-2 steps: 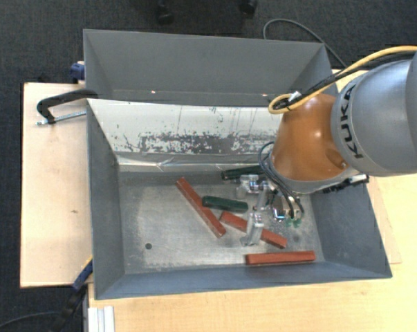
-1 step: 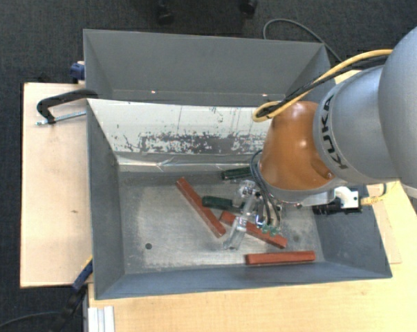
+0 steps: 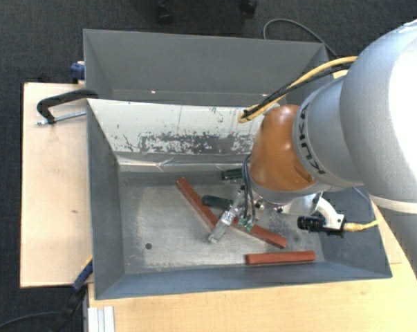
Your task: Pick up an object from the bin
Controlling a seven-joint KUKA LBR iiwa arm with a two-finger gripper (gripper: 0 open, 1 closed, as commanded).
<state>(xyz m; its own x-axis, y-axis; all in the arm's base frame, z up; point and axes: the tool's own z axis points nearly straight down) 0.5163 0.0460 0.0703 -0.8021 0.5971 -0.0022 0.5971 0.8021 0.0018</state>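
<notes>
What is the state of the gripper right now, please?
Gripper: cannot be told, open or shut. It sits over a small silver piece beside a red-brown stick near the middle of the bin.

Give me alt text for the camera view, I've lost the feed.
The gripper is down in the middle of the bin, over a silver piece lying between a slanted red stick and a short red stick. A green piece lies just left of the gripper, and a third red stick lies by the front wall.

Three red-brown sticks (image 3: 280, 257), one silver tube (image 3: 220, 229), two dark bits (image 3: 214, 200).
</notes>
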